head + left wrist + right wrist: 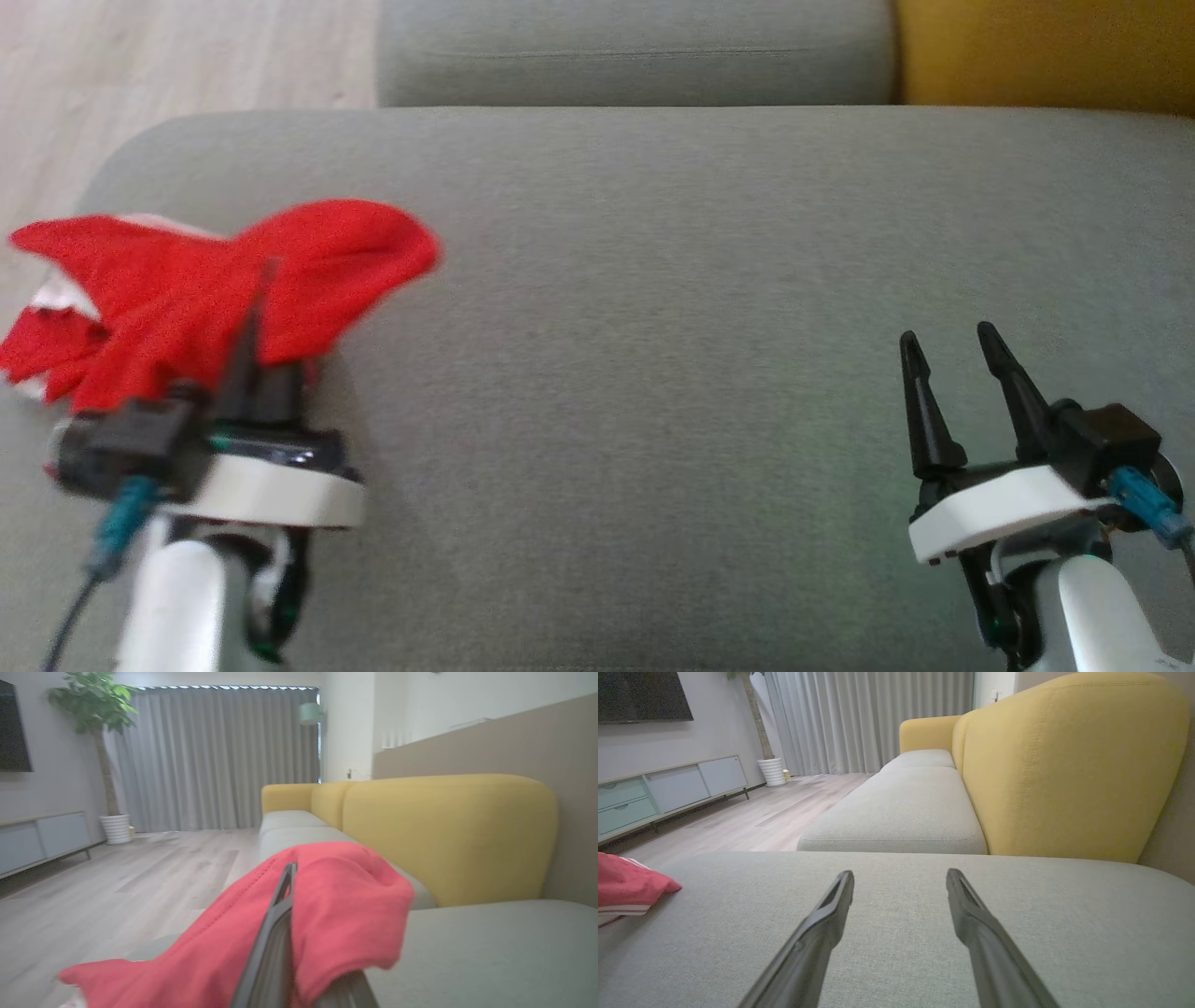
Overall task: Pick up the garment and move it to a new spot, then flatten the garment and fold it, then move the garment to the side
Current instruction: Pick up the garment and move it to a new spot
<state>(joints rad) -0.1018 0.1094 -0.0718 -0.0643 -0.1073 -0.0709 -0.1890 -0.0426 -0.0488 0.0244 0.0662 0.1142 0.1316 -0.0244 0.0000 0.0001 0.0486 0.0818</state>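
The garment [187, 280], a red piece with a white striped edge, was at the left end of the grey seat cushion [700, 373], close to the cushion's rounded left corner. In the right wrist view the garment [626, 886] lay against the cushion surface [896, 952] at that view's left margin.

The left gripper [266, 280] was clamped on the garment with its two dark fingers pressed together. In the left wrist view the red fabric [336, 905] was draped over the upper part of the fingers [275, 933] and hung down on both sides of them. A fold stood up above the fingertips. The head and left wrist views were blurred around this gripper, so the exact layer of fabric pinched could not be told.

The right gripper [945, 332] was at the right end of the same cushion, well apart from the garment. Its fingers [822, 933] were spread wide with nothing between them, above bare grey fabric.

Beyond the cushion were a second grey seat cushion [635, 47] and a yellow backrest [1046, 47]. Pale wood flooring [140, 56] lay past the left corner. The wrist views also showed grey curtains [219, 756], a potted plant [93, 704] and a low cabinet [668, 788].
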